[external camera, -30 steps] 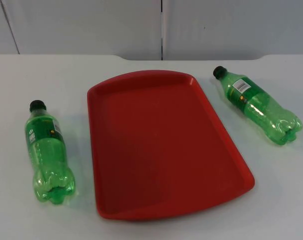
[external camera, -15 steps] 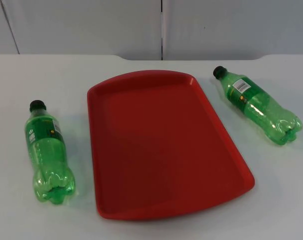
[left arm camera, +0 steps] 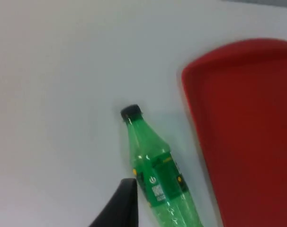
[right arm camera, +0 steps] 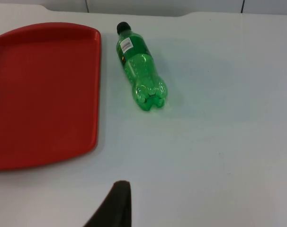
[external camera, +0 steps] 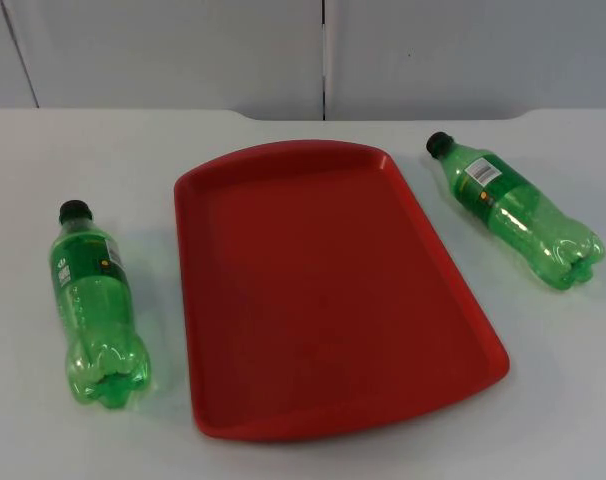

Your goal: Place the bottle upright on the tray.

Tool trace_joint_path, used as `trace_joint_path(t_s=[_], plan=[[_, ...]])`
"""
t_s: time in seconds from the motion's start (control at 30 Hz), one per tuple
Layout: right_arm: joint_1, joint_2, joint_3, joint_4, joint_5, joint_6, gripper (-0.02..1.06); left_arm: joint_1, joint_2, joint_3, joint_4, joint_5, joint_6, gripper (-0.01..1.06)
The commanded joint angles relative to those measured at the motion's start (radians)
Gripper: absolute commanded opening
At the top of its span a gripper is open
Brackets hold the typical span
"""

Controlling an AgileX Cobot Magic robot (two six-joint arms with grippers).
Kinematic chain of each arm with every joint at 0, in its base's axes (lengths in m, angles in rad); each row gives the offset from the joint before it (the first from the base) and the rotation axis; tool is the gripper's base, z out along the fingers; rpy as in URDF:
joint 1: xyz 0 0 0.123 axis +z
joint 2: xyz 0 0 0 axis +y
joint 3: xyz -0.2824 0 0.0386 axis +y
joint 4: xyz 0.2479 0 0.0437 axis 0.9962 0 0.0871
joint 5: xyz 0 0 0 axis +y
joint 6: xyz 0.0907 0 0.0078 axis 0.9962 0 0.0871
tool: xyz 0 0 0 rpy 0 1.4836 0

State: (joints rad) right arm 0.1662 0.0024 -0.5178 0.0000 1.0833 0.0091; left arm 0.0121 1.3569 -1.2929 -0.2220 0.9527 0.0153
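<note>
A white table top (external camera: 313, 460) runs back to a grey partition wall (external camera: 163, 50) along the upper edge of the top view. At the centre of that view lies a red tray (external camera: 333, 290), flat on the table with nothing on it, its rounded far edge toward the wall. At the left of the frame, well apart from the tray's left rim, a green bottle (external camera: 93, 305) lies on its side, its black cap (external camera: 74, 210) pointing toward the wall and its base toward the lower edge. At the upper right of the frame a second green bottle (external camera: 513, 210) also lies on its side, just beside the tray's far right corner, slanted with its black cap (external camera: 439, 143) toward the upper left and its base toward the right edge. Neither bottle stands upright and neither touches the tray. The left wrist view looks down on the left-hand bottle beside the tray's rim, with one black fingertip of the left gripper (left arm camera: 120, 208) near the bottle's labelled body; whether that gripper is released or clenched cannot be told. The right wrist view takes in the tray and the second bottle, well apart from one black fingertip of the right gripper (right arm camera: 112, 208), whose state likewise cannot be told.
</note>
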Motion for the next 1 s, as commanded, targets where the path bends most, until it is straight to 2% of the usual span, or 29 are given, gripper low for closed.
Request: trace_joint_path(t_s=[0.0, 0.23, 0.37, 0.5, 0.6, 0.87, 0.97], plan=[[-0.008, -0.002, 0.002, 0.000, -0.004, -0.001, 1.05, -0.006, 0.058, -0.049, -0.024, 0.051, -0.026, 1.05], [-0.008, -0.002, 0.002, 0.000, -0.004, -0.001, 1.05, -0.050, 0.204, -0.085, 0.087, 0.050, -0.204, 1.05], [-0.008, -0.002, 0.002, 0.000, -0.004, -0.001, 1.05, -0.094, 0.284, -0.092, 0.187, 0.089, -0.328, 1.05], [-0.008, -0.002, 0.002, 0.000, -0.004, -0.001, 1.05, -0.126, 0.345, -0.092, 0.188, 0.084, -0.378, 1.05], [-0.008, -0.002, 0.002, 0.000, -0.004, -0.001, 1.05, -0.152, 0.384, -0.092, 0.205, 0.046, -0.441, 1.05], [-0.008, -0.002, 0.002, 0.000, -0.004, -0.001, 1.05, -0.162, 0.453, -0.092, 0.304, 0.040, -0.549, 1.05], [-0.008, -0.002, 0.002, 0.000, -0.004, -0.001, 1.05, -0.162, 0.482, -0.092, 0.302, 0.006, -0.572, 1.05]])
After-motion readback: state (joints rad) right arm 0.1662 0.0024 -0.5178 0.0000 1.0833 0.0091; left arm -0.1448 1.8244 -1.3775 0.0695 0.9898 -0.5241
